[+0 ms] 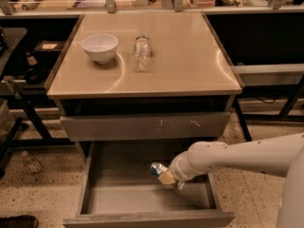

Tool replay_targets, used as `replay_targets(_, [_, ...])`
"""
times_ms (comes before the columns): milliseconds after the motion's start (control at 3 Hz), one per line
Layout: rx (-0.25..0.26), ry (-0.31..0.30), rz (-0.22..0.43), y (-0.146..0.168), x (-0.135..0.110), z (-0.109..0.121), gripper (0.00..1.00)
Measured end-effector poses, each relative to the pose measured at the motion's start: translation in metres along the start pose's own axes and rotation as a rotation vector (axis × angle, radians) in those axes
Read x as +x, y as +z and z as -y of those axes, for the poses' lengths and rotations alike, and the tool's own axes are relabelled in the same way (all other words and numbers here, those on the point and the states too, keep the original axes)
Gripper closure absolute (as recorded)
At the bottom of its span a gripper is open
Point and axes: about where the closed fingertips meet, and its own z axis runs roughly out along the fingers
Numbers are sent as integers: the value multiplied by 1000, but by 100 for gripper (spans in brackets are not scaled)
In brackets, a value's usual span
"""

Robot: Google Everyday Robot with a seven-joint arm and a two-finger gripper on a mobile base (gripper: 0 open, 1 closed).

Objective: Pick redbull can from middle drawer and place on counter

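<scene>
Any print on the redbull can [157, 169] is too small to read; it shows as a slim, shiny blue-and-silver shape, tilted. It sits low and centre in the frame, inside the open middle drawer [137, 201], just above the grey floor and clear of the side walls. The gripper [166, 176] has closed on the can, with the white arm [237, 156] reaching in from the right. On the counter [194, 56] above, the right half is bare. A white bowl [99, 47] and a lying clear bottle [141, 53] occupy the upper left.
</scene>
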Motion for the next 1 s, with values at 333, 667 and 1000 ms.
replay_targets(333, [52, 21, -8, -35, -2, 9, 100])
replay_targets(667, [52, 21, -8, -35, -3, 10, 100])
replay_targets(1000, [77, 25, -5, -56, -5, 19, 100])
